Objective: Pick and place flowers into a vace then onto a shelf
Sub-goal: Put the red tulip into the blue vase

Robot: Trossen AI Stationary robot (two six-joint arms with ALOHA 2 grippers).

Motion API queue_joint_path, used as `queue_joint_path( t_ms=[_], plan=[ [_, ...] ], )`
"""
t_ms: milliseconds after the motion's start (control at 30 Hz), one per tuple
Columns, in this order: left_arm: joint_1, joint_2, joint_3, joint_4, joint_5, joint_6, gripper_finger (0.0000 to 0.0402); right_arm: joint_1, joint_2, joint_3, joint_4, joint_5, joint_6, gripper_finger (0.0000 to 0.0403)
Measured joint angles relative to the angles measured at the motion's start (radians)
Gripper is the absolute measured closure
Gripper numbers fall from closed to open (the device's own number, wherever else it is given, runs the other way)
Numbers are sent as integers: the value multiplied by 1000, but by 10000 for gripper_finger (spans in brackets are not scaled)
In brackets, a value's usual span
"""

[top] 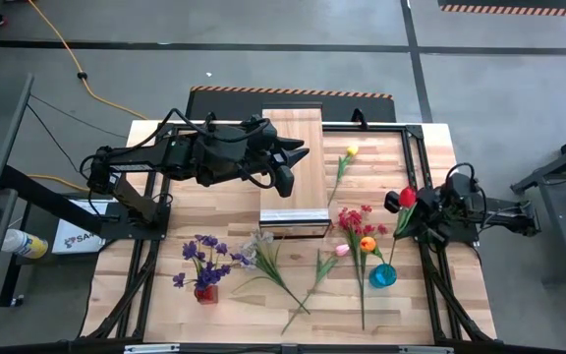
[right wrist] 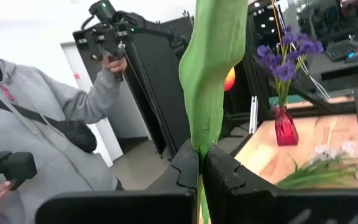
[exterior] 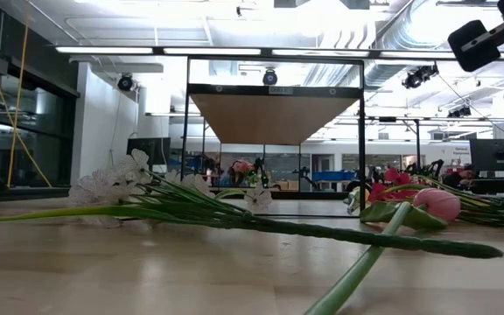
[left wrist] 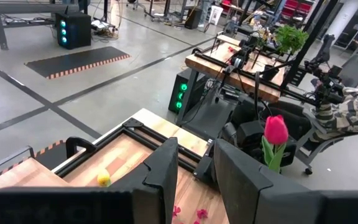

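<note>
— Place type?
— Robotics lab in an industrial hall. Grey concrete floor [top: 499,59] with hazard-striped mats [left wrist: 79,62], exposed ducts and strip lights overhead [exterior: 261,50].
— Other evidence?
— More arm benches [left wrist: 241,68] beyond, green-lit computer tower [left wrist: 182,93] under one, yellow cable [top: 67,59] across floor, person [right wrist: 36,130] gripping a handheld controller [right wrist: 107,28].

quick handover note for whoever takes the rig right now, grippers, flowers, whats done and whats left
Right gripper: shut on the red tulip stem, held at the table's right edge near the blue vase.
Left gripper: part open, empty, over the shelf.
Done: purple flowers in the red vase; orange tulip in the blue vase.
Left: yellow tulip, pink tulip, white spray and red spray lie on the table; neither vase is on the shelf.
</note>
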Motion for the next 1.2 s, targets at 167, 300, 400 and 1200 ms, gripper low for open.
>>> queue_joint_path(
  t_ms=[167,300,400,1200],
  plan=[
    [0,0,0,-1,0,0,263,0,0,0,-52,-10,-22,403],
    [0,0,0,-2,0,0,263,0,0,0,-61,-11,-20,402],
    [0,0,0,-2,0,0,263,0,0,0,-61,-22,-12,402],
    [0,0,0,-4,0,0,263,0,0,0,-61,-51,95,402]
  ],
)
